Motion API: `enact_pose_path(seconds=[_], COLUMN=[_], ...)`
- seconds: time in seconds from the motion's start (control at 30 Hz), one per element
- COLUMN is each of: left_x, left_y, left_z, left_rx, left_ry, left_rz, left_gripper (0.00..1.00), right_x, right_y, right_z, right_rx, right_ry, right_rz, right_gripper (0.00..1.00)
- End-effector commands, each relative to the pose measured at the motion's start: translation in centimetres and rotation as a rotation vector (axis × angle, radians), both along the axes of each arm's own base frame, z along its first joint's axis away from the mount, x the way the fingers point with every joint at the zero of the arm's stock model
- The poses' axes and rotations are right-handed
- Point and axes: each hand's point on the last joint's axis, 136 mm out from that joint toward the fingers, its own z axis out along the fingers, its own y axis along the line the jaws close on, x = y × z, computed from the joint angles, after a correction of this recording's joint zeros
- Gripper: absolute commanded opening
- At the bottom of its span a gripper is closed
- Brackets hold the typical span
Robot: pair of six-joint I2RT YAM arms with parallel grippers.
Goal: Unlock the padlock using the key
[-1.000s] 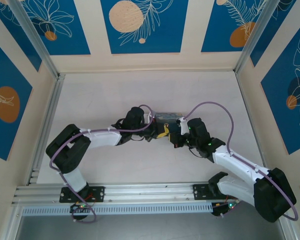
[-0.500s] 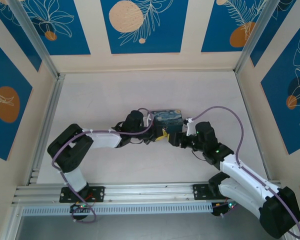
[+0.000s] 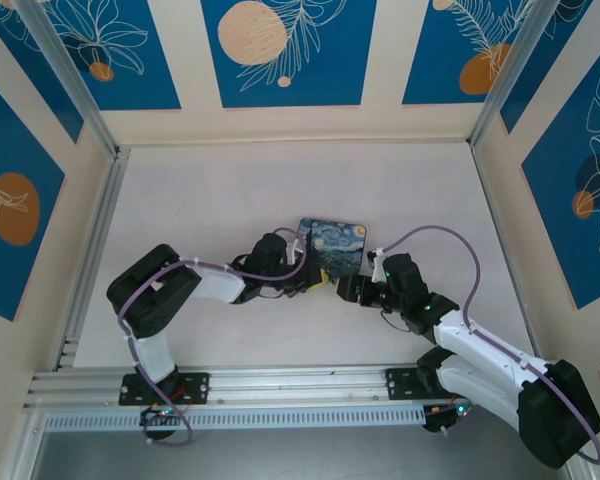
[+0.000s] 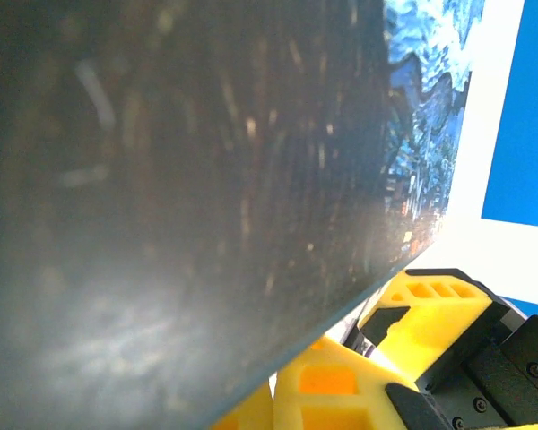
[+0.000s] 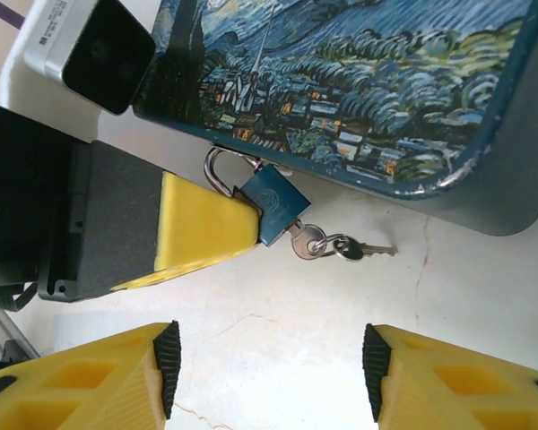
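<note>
Blue padlock (image 5: pixel 273 208) with key (image 5: pixel 300 236), painted box (image 5: pixel 386 81), left fingers (image 5: pixel 202 224) pinching

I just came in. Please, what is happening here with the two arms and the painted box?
The left tool is closed on a small blue padlock hanging by its shackle from the edge of a painted box. A key, with a ring and second key attached, sits in the padlock's keyhole. The right tool is open, short of the key, touching nothing. Whether the lock is already open, I cannot tell.
</note>
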Motion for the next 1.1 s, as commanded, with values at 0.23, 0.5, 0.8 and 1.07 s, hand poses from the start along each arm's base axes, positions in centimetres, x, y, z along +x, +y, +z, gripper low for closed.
enact_pose_path(seconds=[0.23,0.5,0.8,1.07], left_x=[-1.4,-1.5,-1.7,-1.2], left_y=[0.3,0.9,2.7,5.3], left_z=[-2.4,0.0,4.1,6.7], left_rx=[0.064,0.044,0.096,0.206], left_ry=[0.043,-0.002,-0.12,-0.235], left_rz=[-0.012,-0.003,0.008,0.04], left_gripper=[0.17,0.42,0.7,0.94], right_x=[1.9,2.8,4.2,7.5], right_y=[-0.5,-0.8,-0.4,0.0], right_z=[-0.5,-0.7,-0.6,1.3], right_rx=[-0.025,-0.02,-0.012,-0.014], right_ry=[-0.005,0.001,0.01,-0.017], right_rz=[-0.079,-0.109,-0.106,-0.098], right_gripper=[0.62,0.63,0.63,0.63])
